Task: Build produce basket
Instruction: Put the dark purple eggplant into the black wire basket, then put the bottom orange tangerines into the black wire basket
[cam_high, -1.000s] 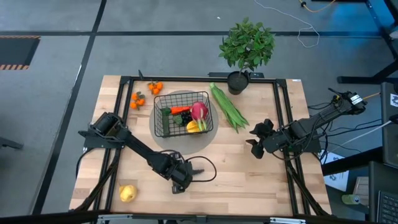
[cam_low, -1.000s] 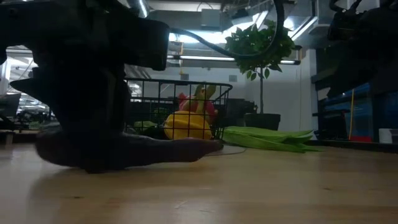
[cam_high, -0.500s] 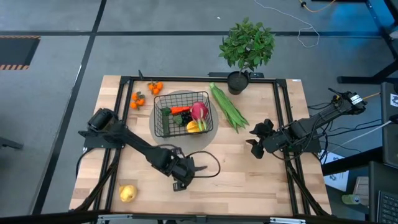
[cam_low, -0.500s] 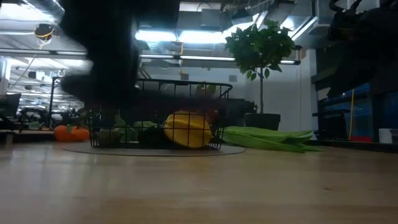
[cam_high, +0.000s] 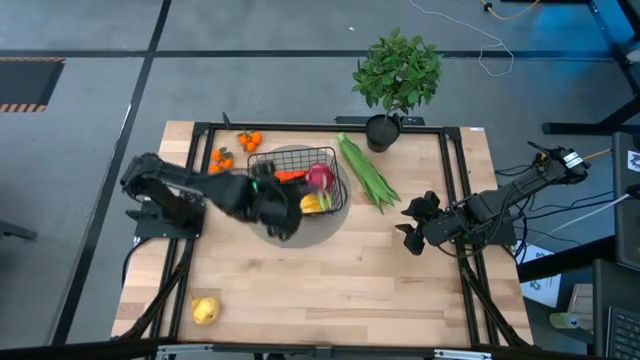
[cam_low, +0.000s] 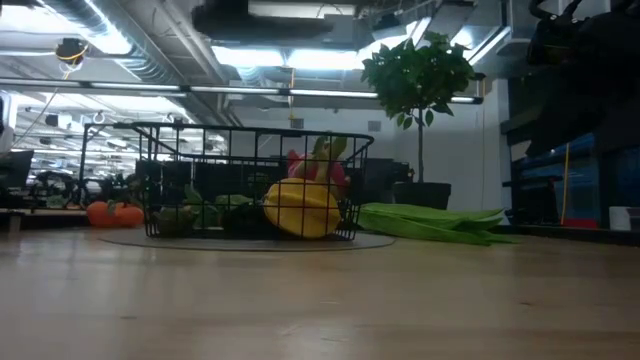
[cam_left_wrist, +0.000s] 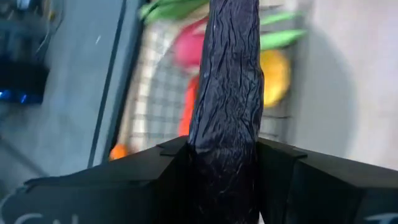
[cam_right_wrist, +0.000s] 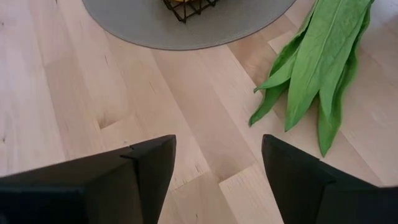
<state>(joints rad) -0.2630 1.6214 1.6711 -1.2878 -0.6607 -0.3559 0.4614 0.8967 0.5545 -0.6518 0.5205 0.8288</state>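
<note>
The left gripper (cam_high: 272, 212) pinches a dark purple eggplant (cam_left_wrist: 227, 99) over the basket's (cam_high: 330, 195) near-left corner; the right gripper (cam_high: 408, 226) waits, spread, at the right.

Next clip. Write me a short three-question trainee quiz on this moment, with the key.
1. True or false: the left pincer is shut on the long dark purple eggplant.
2. Where does the lone round yellow fruit lie? A) inside the black wire-mesh basket; B) on the bare wooden table, apart from the basket; C) beside the potted plant.
3. Fill in: the right pincer, waiting beside the long green pods, stands ___.

Key: 1 true; 2 B; 3 open.
</note>
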